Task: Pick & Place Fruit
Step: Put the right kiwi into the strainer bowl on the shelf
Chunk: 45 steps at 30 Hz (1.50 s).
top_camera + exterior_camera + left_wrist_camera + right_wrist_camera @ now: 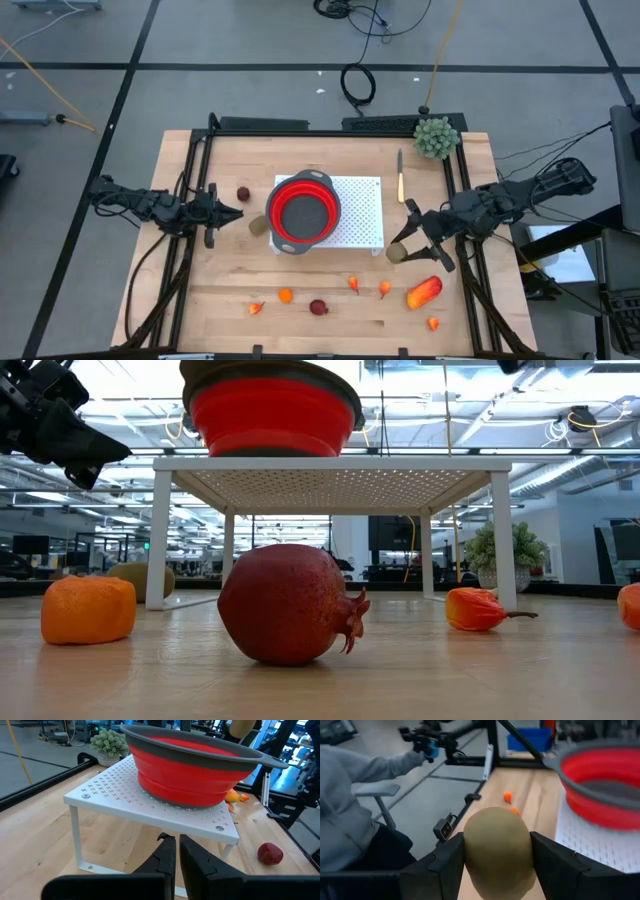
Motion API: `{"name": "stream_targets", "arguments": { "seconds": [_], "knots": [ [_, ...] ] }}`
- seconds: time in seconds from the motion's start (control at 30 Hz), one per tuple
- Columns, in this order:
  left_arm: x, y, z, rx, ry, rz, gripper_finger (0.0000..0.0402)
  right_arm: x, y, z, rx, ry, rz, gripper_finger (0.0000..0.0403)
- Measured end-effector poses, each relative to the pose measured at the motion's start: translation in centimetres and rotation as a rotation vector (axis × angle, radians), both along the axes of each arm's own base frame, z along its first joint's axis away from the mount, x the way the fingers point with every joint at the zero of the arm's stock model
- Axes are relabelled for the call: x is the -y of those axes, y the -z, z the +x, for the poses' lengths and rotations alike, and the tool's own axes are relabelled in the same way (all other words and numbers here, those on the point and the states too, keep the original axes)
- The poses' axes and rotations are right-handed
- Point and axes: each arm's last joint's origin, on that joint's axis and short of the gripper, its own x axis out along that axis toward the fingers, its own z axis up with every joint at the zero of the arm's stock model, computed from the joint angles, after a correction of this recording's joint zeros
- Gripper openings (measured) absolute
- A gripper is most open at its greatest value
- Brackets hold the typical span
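The right hand [496, 865] grips a kiwi [496, 851] just beside the rack [362, 215], lifted for the red bowl [303, 210] sitting there. The left hand [228, 213] waits pinched narrow, empty, at the bowl's far side.

Even overhead light, soft shadows; low view backlit by ceiling glare; bowl [602, 785] motion-blurred in right wrist view
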Motion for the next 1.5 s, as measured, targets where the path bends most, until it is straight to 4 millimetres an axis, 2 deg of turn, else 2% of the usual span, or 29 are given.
{"name": "stream_targets", "arguments": {
  "seconds": [0.47, 0.87, 1.17, 1.33, 1.5],
  "knots": [
    [0.0, 0.0, 0.0, 0.0, 0.0, -0.001, 0.0021, -1.6, -1.2, -0.3, 0.377, -0.213, -0.395, 0.0201],
    [0.0, 0.0, 0.0, 0.0, 0.0, -0.004, 0.0021, -2.1, -1.9, -0.5, 0.547, -0.265, -0.538, 0.0201],
    [0.0, 0.0, 0.0, 0.0, 0.0, -0.003, 0.0021, -2.1, -1.9, -0.5, 0.534, -0.26, -0.518, 0.0201],
    [0.0, 0.0, 0.0, 0.0, 0.0, -0.003, 0.0021, -2.2, -2.4, -0.2, 0.497, -0.202, -0.329, 0.0201],
    [0.0, 0.0, 0.0, 0.004, 0.0, -0.004, 0.0021, -2.4, -3.3, 0.1, 0.535, -0.164, -0.197, 0.0201]
  ]
}}
